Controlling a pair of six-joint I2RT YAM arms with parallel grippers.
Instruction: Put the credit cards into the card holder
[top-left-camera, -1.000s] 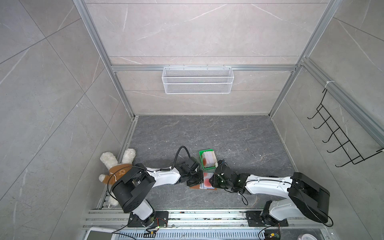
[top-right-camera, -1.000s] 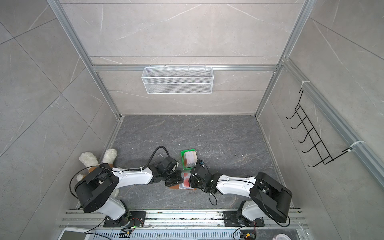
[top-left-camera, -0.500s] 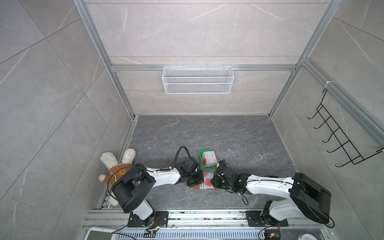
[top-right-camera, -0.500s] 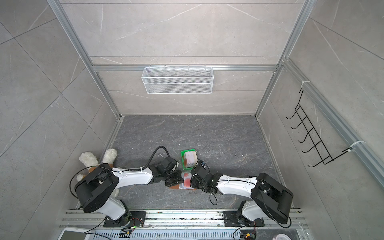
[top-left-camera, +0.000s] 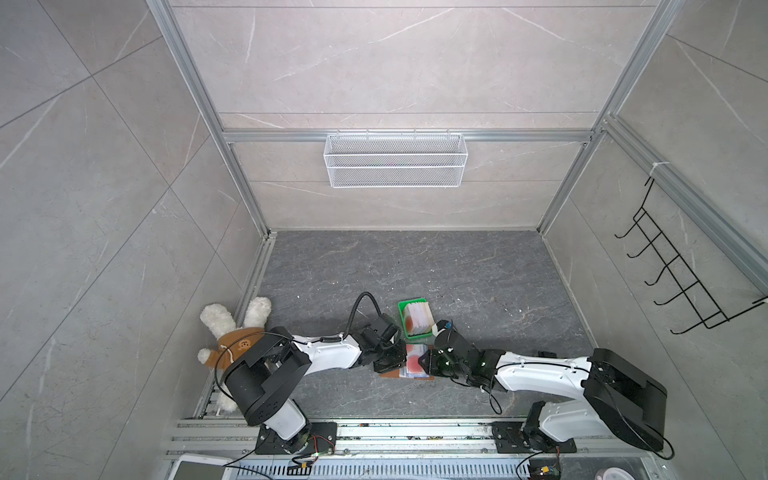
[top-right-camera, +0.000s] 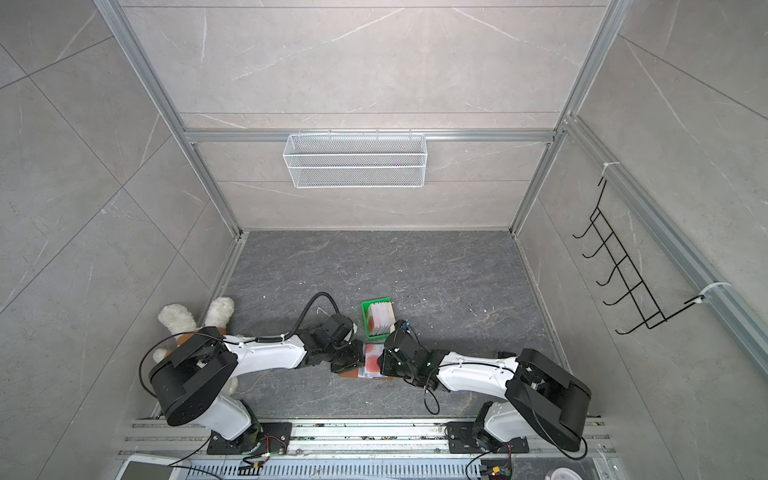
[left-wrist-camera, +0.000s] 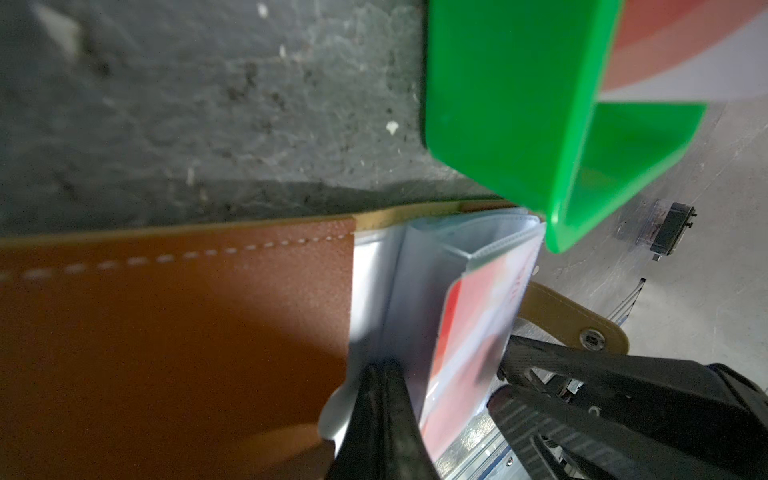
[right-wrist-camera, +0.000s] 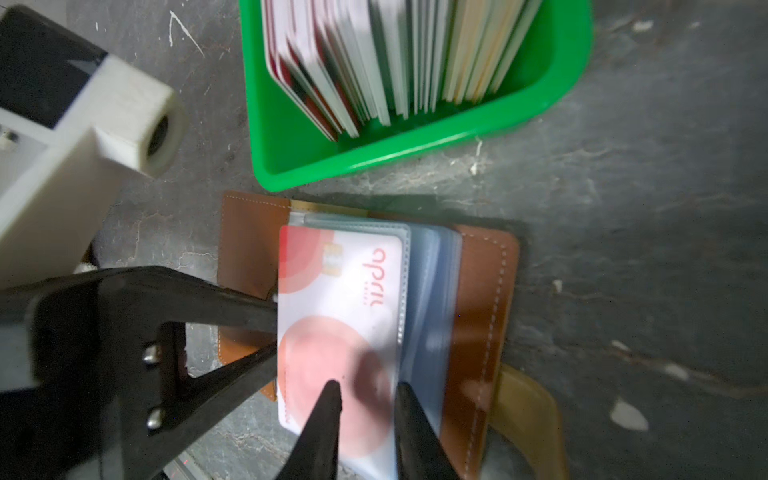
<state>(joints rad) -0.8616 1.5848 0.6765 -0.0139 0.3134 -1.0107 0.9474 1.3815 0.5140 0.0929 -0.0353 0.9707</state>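
Pinching a card holder sleeve in the clamped left end effector, just beside the tray of credit cards. Poising the narrowly parted right end effector over a sleeved card.

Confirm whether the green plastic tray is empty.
No, the green plastic tray holds many thin plastic cards standing on edge.

Green tray stuffed with cards sits just beyond the open brown wallet. A white card is in its front sleeve, with the right fingers slightly apart over it.
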